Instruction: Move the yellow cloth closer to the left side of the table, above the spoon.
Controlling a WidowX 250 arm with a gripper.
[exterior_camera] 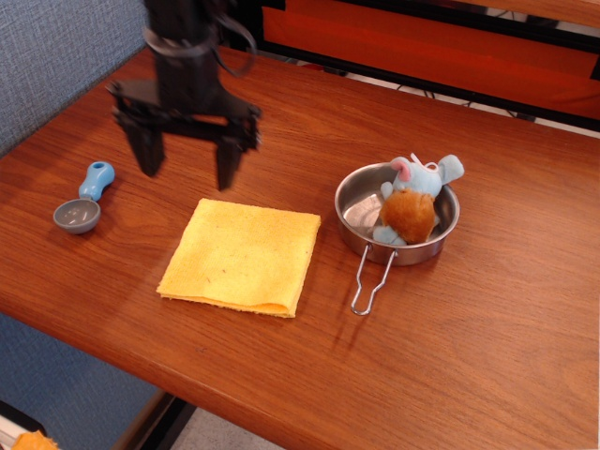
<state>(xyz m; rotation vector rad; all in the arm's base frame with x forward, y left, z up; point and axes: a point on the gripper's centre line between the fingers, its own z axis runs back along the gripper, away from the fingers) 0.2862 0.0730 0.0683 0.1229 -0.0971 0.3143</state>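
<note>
Wide apart stand the jaws of the black gripper [187, 161]. Its two fingers [228, 161] point down and hold nothing. It hangs in the air over the table [281, 103], just past the far edge of the yellow cloth [242, 254]. I cannot tell how high up it is.

No words, names or labels can be read on anything.

One yellow cloth lies flat on the table, near the front edge. It is folded into a shape close to a square, and the folded layers show along its front side. It sits between the spoon [84, 200] and the steel pan [397, 223], and touches neither one.

One spoon lies near the left side of the table, well apart from the cloth. It has a round grey bowl and a short light-blue handle. The bowl points to the front and the handle points to the back.

One steel pan sits to the right of the cloth. Its thin wire handle [371, 280] sticks out toward the front of the table. The handle ends near the cloth's right front corner but does not touch it.

One soft toy [412, 199] sits inside the pan. It is light blue with a brown belly and a bit of pink on its head. It leans on the right part of the pan.

The table is reddish-brown wood. Behind it runs an orange panel [422, 42] in a black frame. A blue-grey wall [56, 56] is at the left.
</note>
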